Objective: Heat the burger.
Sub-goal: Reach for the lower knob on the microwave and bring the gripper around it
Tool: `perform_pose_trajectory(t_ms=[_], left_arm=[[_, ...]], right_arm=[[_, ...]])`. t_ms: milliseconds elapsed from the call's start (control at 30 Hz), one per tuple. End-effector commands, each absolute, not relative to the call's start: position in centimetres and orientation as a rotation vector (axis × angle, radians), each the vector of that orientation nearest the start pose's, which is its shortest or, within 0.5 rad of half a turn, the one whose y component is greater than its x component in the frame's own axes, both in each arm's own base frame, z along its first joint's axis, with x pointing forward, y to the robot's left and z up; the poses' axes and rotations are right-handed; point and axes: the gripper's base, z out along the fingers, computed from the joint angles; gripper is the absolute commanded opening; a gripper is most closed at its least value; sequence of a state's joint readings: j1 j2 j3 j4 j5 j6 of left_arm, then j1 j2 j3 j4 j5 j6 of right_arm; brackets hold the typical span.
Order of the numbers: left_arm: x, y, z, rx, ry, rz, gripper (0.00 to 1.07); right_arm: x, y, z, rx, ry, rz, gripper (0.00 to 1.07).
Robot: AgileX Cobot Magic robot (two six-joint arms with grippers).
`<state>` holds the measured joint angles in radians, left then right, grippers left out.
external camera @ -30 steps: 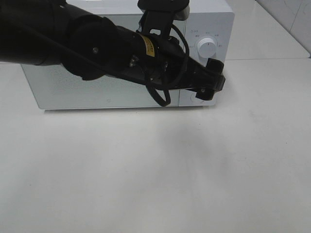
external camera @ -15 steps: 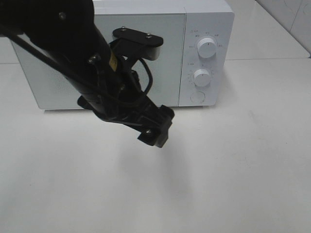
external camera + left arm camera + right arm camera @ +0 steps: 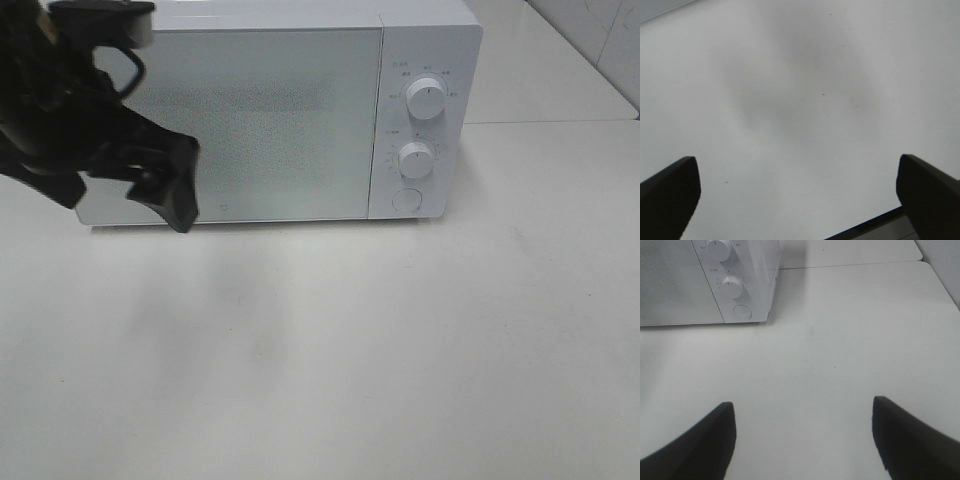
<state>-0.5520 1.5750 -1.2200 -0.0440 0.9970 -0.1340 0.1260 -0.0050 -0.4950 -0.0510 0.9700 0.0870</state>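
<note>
My left gripper (image 3: pixel 796 162) is released: its two matte black fingers (image 3: pixel 670 192) are blunt wedges standing wide apart, with only bare tabletop between them. From the high camera it hangs at the far left, a dark angular shape on a black arm with looped cable, in front of the left end of the microwave (image 3: pixel 270 110) door.

My right gripper (image 3: pixel 804 405) is also spread open and holds nothing. Its black fingers taper to rounded tips over the table (image 3: pixel 400 350), near and to the right of the microwave.

The table is a smooth, matte white surface with a soft grey shadow (image 3: pixel 200 300) below the left arm. The microwave is a white box at the far side. Its door (image 3: pixel 280 130) is shut, a flat pale panel with a fine dotted mesh. On its right is a plain control strip with an upper knob (image 3: pixel 426 101), a lower knob (image 3: pixel 415 159) and a round button (image 3: pixel 405 199) below them, all white.

The burger shows in none of my views, so I cannot tell where it lies or how it sits relative to either gripper.

One second ago the left arm reached across the microwave front, its gripper at the lower knob. Half a second ago it hung low before the middle of the door. Now it has swung back to the left, uncovering the door and the controls.
</note>
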Motion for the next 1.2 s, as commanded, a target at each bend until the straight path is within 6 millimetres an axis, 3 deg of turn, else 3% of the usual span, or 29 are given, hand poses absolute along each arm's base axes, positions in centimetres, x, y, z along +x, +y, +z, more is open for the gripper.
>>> perform_pose_trajectory(t_ms=[33, 100, 233, 300, 400, 467, 600, 867, 967, 1033, 1200], left_arm=[[26.8, -13.4, 28.7, 0.457, 2.845, -0.182, 1.0], [26.8, -12.5, 29.0, 0.426, 2.858, -0.173, 1.0], [26.1, -8.9, 30.1, 0.279, 2.879, -0.151, 1.0], [25.8, -8.4, 30.2, 0.258, 2.878, -0.149, 1.0], [24.8, -6.7, 30.5, 0.185, 2.866, -0.143, 1.0], [22.9, -4.9, 30.3, 0.105, 2.868, -0.136, 1.0], [21.1, -4.3, 29.8, 0.09, 2.864, -0.134, 1.0], [15.2, -3.3, 28.2, 0.089, 2.824, -0.14, 1.0], [14.6, -3.2, 28.0, 0.088, 2.81, -0.144, 1.0], [12.5, -2.8, 27.4, 0.118, 2.742, -0.148, 1.0], [10.7, -2.4, 26.1, 0.177, 2.707, -0.14, 1.0]], right_arm=[[-0.5, -0.4, 28.4, -0.033, 1.919, 0.085, 0.73], [-0.5, -0.4, 28.4, -0.033, 1.919, 0.085, 0.73], [-0.5, -0.4, 28.4, -0.033, 1.919, 0.085, 0.73], [-0.5, -0.4, 28.4, -0.033, 1.919, 0.085, 0.73], [-0.5, -0.4, 28.4, -0.033, 1.919, 0.085, 0.73], [-0.5, -0.4, 28.4, -0.033, 1.919, 0.085, 0.73], [-0.5, -0.4, 28.4, -0.033, 1.919, 0.085, 0.73], [-0.5, -0.4, 28.4, -0.033, 1.919, 0.085, 0.73], [-0.5, -0.4, 28.4, -0.033, 1.919, 0.085, 0.73], [-0.5, -0.4, 28.4, -0.033, 1.919, 0.085, 0.73], [-0.5, -0.4, 28.4, -0.033, 1.919, 0.085, 0.73]])
